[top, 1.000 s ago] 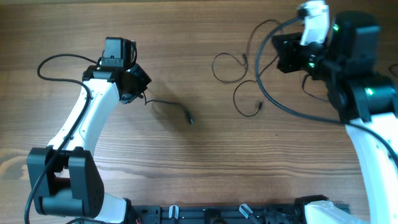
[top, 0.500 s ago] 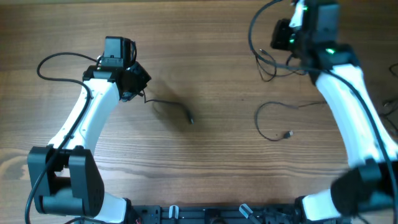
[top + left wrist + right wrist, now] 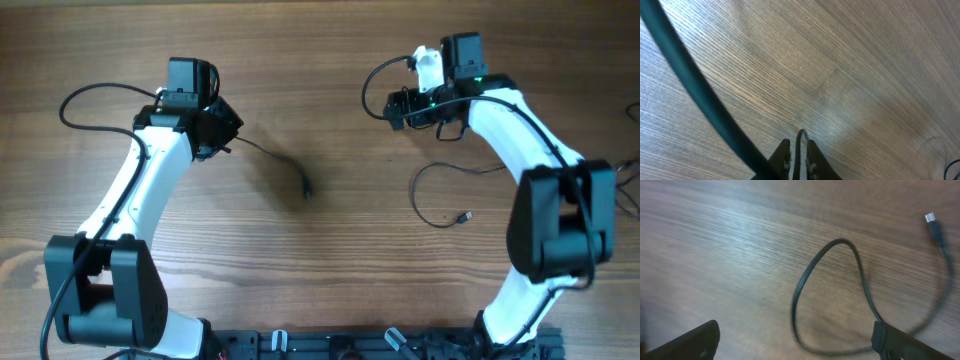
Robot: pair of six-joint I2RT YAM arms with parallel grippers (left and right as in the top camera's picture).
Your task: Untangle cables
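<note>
No text, label, brand, number or sign can be read in any of the three views.

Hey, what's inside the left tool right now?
A thin black cable is pinched between the left tool's fingers. Overhead, it trails to its plug on the table. The stretch deeper inside is hidden by the fingers.
</note>
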